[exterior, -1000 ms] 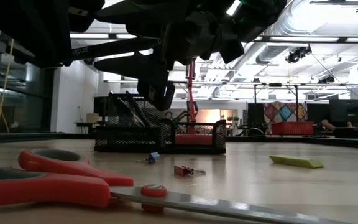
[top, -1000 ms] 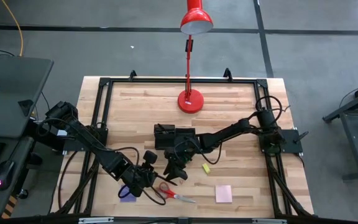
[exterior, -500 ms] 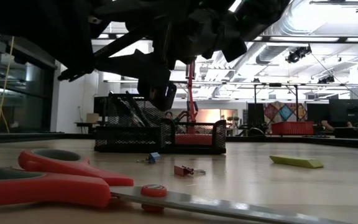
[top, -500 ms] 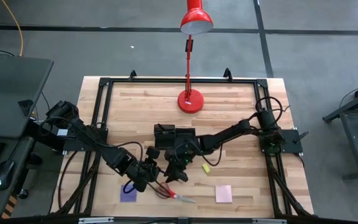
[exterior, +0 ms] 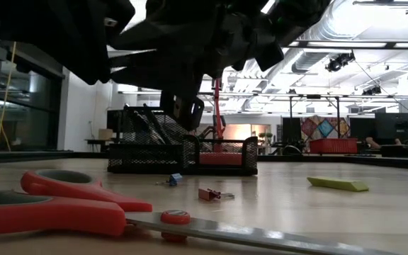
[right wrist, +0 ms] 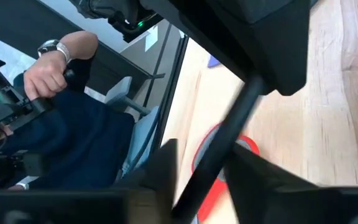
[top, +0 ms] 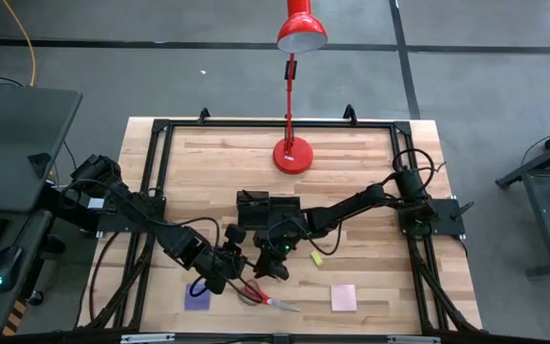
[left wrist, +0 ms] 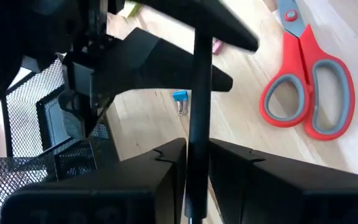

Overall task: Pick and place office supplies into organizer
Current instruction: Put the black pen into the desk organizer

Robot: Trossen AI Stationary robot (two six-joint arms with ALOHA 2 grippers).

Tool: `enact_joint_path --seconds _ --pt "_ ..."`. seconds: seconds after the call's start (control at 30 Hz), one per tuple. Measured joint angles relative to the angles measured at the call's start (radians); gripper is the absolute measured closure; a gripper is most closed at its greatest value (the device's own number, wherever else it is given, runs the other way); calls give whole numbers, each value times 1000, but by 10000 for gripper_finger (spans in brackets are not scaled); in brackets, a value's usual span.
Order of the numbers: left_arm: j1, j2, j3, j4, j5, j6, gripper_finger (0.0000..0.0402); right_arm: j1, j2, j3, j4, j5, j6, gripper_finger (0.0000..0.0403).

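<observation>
Above the counter near its front, left gripper jaws clamped on a thin black pen, right gripper jaws flanking the same pen, grip unclear, red-handled scissors just below both, organizer just behind them.

Grey floor, dark desk (left of table), ceiling ducts.
</observation>
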Motion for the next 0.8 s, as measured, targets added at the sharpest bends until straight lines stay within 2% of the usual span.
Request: enact_joint_path --seconds 0.1,0.17,0.3,0.4,0.5,0.67,0.8 --pt "0 0 0 -1 0 5 361 -4 0 0 0 0 -1 362" --pt "0 0 0 -2 1 4 373 -7 0 0 0 -1 -11 386" --pt "-2 0 0 -5 -18 -27 392 -7 0 0 -8 24 -49 373" --pt "-23 -1 0 -23 -73 -113 389 -7 -1 2 -21 47 -82 381" --pt "-63 -4 -1 -29 -144 -180 370 -6 -2 2 -24 53 -109 389" --pt "-172 -12 -1 -33 -342 -240 332 3 -2 2 -36 86 -148 380" --pt "-237 -38 0 -73 -408 -312 307 5 1 0 -38 90 -159 390"
